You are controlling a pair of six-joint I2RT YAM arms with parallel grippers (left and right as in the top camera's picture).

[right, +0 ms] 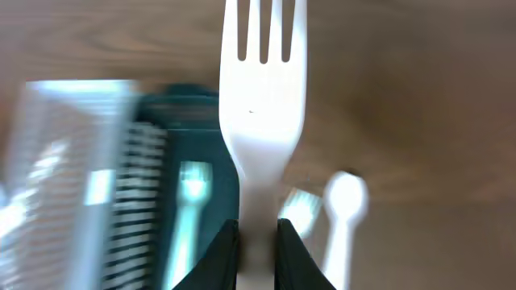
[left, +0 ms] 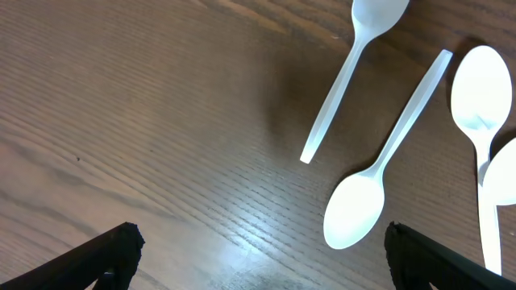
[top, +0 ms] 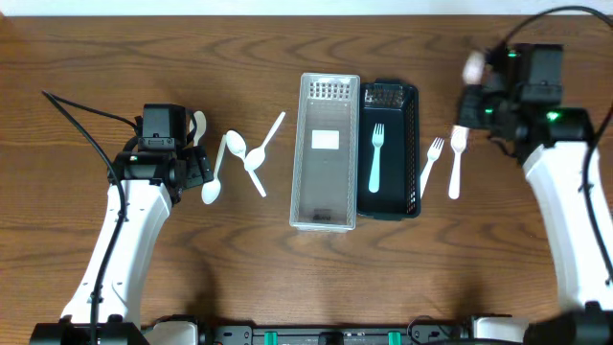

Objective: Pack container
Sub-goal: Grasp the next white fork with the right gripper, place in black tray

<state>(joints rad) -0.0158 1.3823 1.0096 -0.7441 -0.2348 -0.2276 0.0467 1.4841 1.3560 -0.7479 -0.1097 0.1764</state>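
The desk (top: 115,57) is bare brown wood. At its middle stands the clear container (top: 326,206), long and narrow. Touching its right side is the dark basket (top: 412,144), with one pale fork (top: 376,158) lying lengthwise inside.

My right gripper (right: 258,242) is above the desk's right side, nearer the far edge. It pinches the white fork (right: 262,97) near the neck, tines pointing away from me. The view is blurred, so I cannot tell how squarely the handle sits between my fingers (right: 226,258).

My left gripper (left: 258,258) hangs over the left side with its fingers spread wide and nothing between them. It is beside the spoons (left: 359,205).

A loose fork and a spoon lie side by side on the wood just right of the basket. The other spoons are scattered between my left gripper and the container.

I judge all this cutlery to be thin plastic: very light, smooth, and somewhat bendy. A hard squeeze could flex or snap a neck, and a light piece can swivel in a loose pinch. I would take each piece across the flat of the handle near its middle, not at the bowl or tines. Since the pieces lie flat on the wood, my fingertips must come down right at the surface.
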